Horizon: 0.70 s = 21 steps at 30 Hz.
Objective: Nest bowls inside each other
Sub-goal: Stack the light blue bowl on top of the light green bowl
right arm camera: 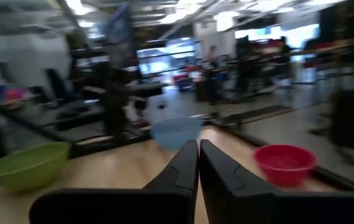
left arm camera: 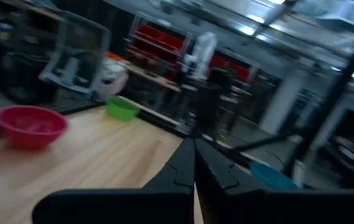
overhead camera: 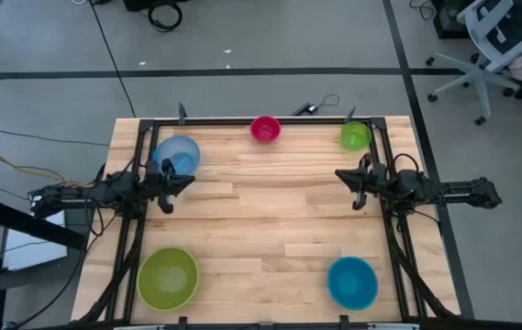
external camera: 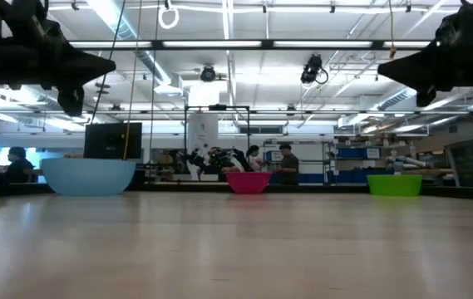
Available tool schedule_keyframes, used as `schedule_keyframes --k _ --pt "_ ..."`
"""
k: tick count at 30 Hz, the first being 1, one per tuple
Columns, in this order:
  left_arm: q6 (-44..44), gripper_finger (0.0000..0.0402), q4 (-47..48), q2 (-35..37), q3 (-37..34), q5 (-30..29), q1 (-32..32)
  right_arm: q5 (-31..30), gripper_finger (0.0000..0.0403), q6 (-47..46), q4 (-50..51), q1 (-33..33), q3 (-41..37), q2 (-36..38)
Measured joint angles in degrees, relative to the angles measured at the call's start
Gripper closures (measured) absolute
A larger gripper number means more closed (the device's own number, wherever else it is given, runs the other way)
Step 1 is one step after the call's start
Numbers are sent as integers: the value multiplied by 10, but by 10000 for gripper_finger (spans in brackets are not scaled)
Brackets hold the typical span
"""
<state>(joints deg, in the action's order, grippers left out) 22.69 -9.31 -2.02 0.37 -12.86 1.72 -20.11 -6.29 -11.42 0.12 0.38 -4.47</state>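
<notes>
Five bowls stand upright on their bases on the wooden table. The light blue one (overhead camera: 178, 154) is at the far left, the magenta-pink one (overhead camera: 265, 128) at the far middle and the small green one (overhead camera: 355, 136) at the far right. The large lime green one (overhead camera: 168, 278) is at the near left and the teal one (overhead camera: 351, 282) at the near right. My left gripper (overhead camera: 190, 181) hangs shut above the table's left side, just near of the light blue bowl. My right gripper (overhead camera: 338, 174) hangs shut above the right side, near of the small green bowl. Both point toward the table's middle.
A black frame (overhead camera: 261, 120) runs along the table's far, left and right edges. The middle of the table (overhead camera: 270, 211) between the two grippers is bare wood. An office chair (overhead camera: 490, 46) stands on the floor beyond the far right corner. People (external camera: 286, 162) show far off in the room.
</notes>
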Motion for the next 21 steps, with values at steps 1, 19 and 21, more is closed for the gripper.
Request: schedule_keyframes --k 1,19,21 --pt "10 395 1 -2 0 -16 0 -17 380 4 -1 -1 0 0" --pt "187 395 -56 -4 5 -35 1 -74 380 -423 -38 -3 0 -44" --pt "181 395 -54 -16 19 -18 0 -51 380 -465 -44 -3 0 -69"
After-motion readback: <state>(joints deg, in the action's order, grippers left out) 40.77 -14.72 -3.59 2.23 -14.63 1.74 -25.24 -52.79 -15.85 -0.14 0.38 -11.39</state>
